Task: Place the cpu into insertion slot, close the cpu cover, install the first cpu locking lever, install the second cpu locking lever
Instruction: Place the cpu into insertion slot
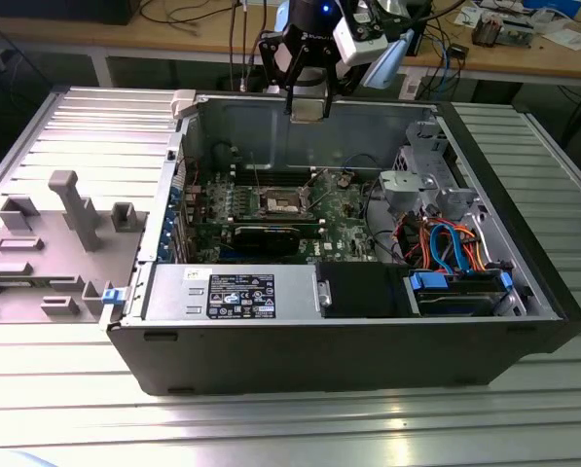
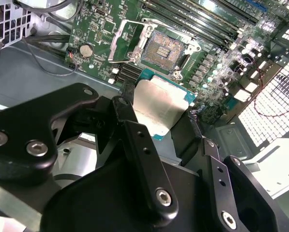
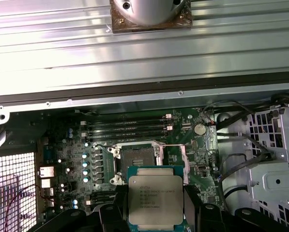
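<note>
Cpu [image 3: 156, 199], silver top up, in fingers [image 2: 139, 145] above insertion slot [image 3: 137, 161]

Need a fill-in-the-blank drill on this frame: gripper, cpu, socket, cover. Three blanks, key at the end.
1. The gripper is shut on the ___, held above the motherboard.
2. No chip sits in the insertion slot; its contact field is bare, so the slot is ___.
3. The cpu cover is swung up beside the slot, so it is ___.

Missing words: cpu; empty; open.
</note>
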You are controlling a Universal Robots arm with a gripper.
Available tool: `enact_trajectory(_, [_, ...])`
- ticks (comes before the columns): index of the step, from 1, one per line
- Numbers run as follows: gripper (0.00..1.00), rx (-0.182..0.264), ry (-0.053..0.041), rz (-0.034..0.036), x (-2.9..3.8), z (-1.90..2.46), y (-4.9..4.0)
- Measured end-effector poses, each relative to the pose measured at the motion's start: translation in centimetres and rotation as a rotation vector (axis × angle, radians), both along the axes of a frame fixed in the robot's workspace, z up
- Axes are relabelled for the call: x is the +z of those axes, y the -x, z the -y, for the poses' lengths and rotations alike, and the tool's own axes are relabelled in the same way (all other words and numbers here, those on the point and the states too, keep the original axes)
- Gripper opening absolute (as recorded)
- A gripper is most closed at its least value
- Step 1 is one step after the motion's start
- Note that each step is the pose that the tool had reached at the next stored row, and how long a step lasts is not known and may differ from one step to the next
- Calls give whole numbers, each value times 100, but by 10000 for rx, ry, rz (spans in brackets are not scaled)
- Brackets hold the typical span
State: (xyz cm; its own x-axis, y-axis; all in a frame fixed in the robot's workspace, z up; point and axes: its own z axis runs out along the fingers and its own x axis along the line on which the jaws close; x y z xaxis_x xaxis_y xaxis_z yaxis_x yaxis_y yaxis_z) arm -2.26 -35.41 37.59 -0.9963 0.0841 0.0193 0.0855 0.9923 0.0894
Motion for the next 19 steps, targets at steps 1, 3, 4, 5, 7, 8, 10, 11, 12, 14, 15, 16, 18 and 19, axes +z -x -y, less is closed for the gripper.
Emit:
enact_trajectory(1, [55,-3,0,0,0,0,0])
enact_trajectory(3, [55,-13,0,0,0,0,0])
enact_trajectory(4, [55,-23,0,0,0,0,0])
enact_trajectory(5, [55,-27,0,0,0,0,0])
enact_trajectory(7, [55,-37,1,0,0,0,0])
enact_trajectory(8, [55,-45,0,0,0,0,0])
enact_trajectory(10, [55,-68,0,0,0,0,0])
enact_trajectory(11, [55,-96,1,0,0,0,0])
enact_trajectory(12, [55,-121,0,0,0,0,0])
enact_trajectory(14, [55,-147,0,0,0,0,0])
enact_trajectory(15, [55,-173,0,0,0,0,0])
enact_trajectory(16, [55,-198,0,0,0,0,0])
enact_trajectory(18, [55,-231,1,0,0,0,0])
enact_trajectory(19, [55,-243,0,0,0,0,0])
